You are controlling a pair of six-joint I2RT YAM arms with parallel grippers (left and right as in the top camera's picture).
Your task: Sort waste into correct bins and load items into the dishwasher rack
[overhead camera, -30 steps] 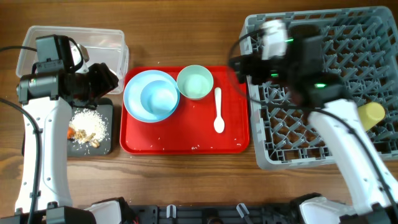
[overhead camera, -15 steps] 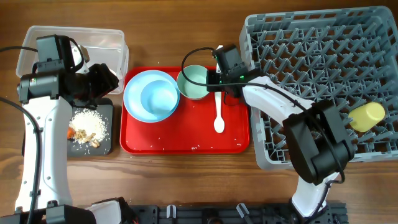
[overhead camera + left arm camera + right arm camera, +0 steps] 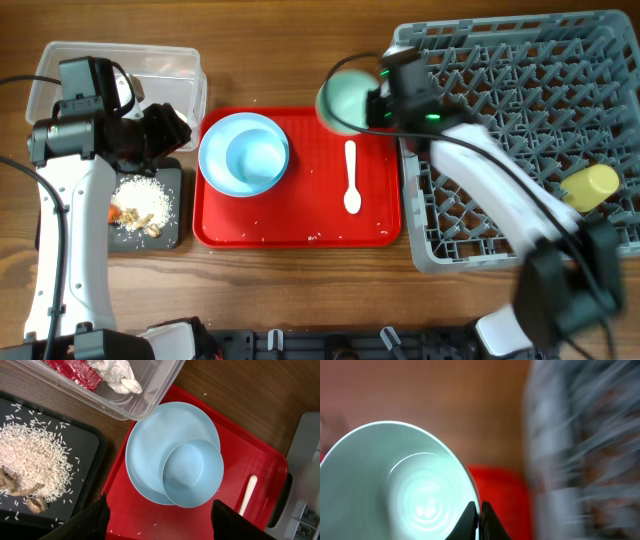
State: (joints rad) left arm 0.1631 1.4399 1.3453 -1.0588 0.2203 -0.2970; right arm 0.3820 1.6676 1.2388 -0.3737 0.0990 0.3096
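Step in hand: by my reading, carrying the mint-green round bowl [image 3: 343, 100] across to the large grey lattice dishwasher rack [image 3: 520, 130].
Right pincer [image 3: 480, 512]: pinching the mint-green round bowl by its rim, one finger inside the wall and one outside. The wrist view is smeared with motion blur.
Where the bowl is: over the far right corner of the red rectangular serving tray [image 3: 300, 215], just beside the rack's left wall. It looks lifted off the tray and tipped, with its mouth towards the wrist camera.
Left pincer [image 3: 160, 510]: spread and holding nothing, hovering where the shallow black rectangular tray [image 3: 95, 447] meets the red tray.
How the bowl should handle: probably light, stiff and smooth-walled, so likely slippery. With a pinch at one point on the rim it can swing or twist during a quick move.
Where to take hold: the rim, as here, with the fingers well down the wall. It should go down on edge between the pegs.
In the rack: a small yellow cup [image 3: 590, 185] lies near the right side.
On the red tray: a light blue round plate [image 3: 215, 160] with a light blue bowl [image 3: 255, 158] sitting in it, and a white plastic spoon [image 3: 351, 178] to their right.
Waste: a small red printed wrapper [image 3: 70, 369] and a crumpled white tissue [image 3: 117, 372] lie in the clear plastic rectangular tub [image 3: 160, 390]. Whitish rice scraps [image 3: 35, 460] lie in the black tray.
Bench: wood, bare between tray and rack.
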